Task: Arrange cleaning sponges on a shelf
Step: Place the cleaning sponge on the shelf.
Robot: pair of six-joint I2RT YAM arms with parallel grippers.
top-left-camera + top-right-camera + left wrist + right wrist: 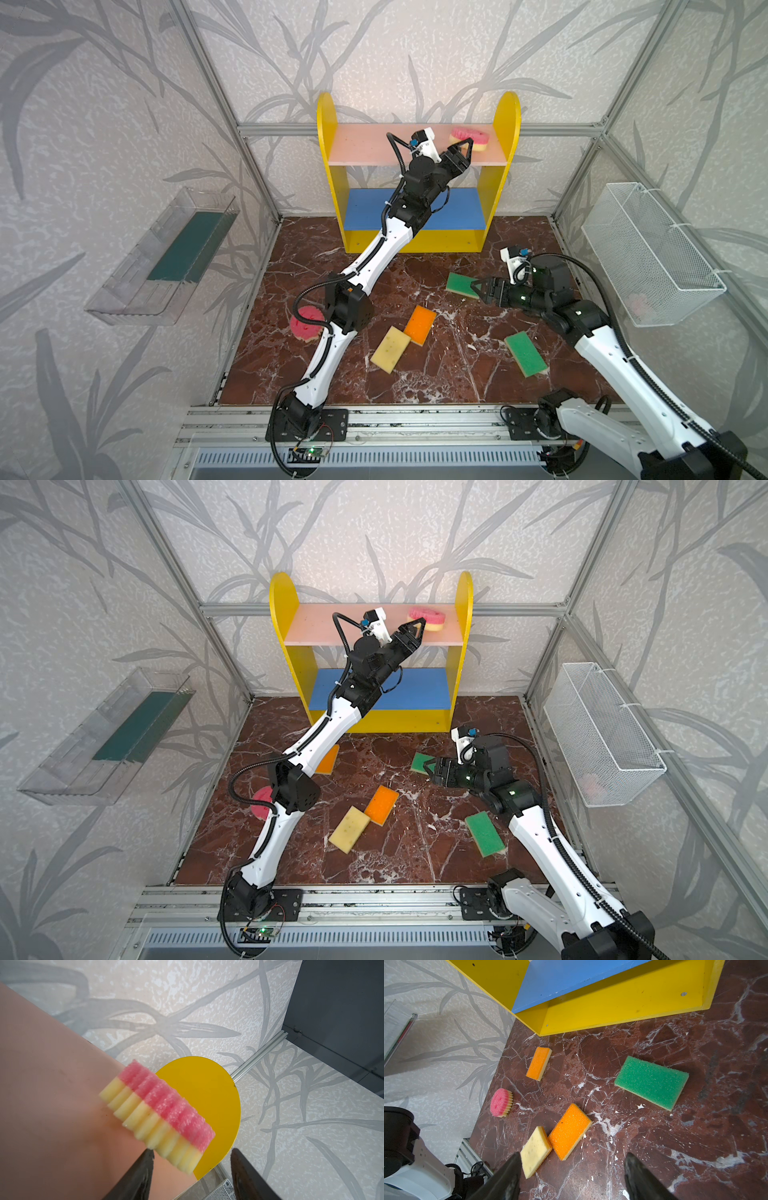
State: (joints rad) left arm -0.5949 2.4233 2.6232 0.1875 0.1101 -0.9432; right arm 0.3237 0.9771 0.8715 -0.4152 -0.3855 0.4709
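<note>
In both top views the left gripper (464, 145) reaches up to the shelf (326, 137). A pink sponge (471, 137) lies on its upper board (365, 145), at the end beside the yellow side panel nearer the wire basket (648, 249). From above, the dark jaws overlap the sponge and I cannot tell whether they hold it. The left wrist view settles that: the fingers (143, 1169) stand apart and clamp nothing. The sponge sits just ahead of them, with one tip right at its ribbed yellow rim. It lies pink face up (its long axis runs roughly along the board).

An orange sponge (328, 760) only peeks from behind the left arm in a top view, while the right wrist view shows it whole and lying flat.

The right gripper (477, 289) hovers by a green sponge (459, 284) on the marble floor (457, 374), its jaws wide with nothing between them. That sponge's long axis runs roughly along the shelf front. The second green sponge (525, 353) points diagonally toward the right arm's base. A second orange sponge (420, 325) and an upturned sponge (390, 348), yellow side up, touch, with their long axes parallel. A second pink sponge (305, 324) sits half hidden behind the left arm.
</note>
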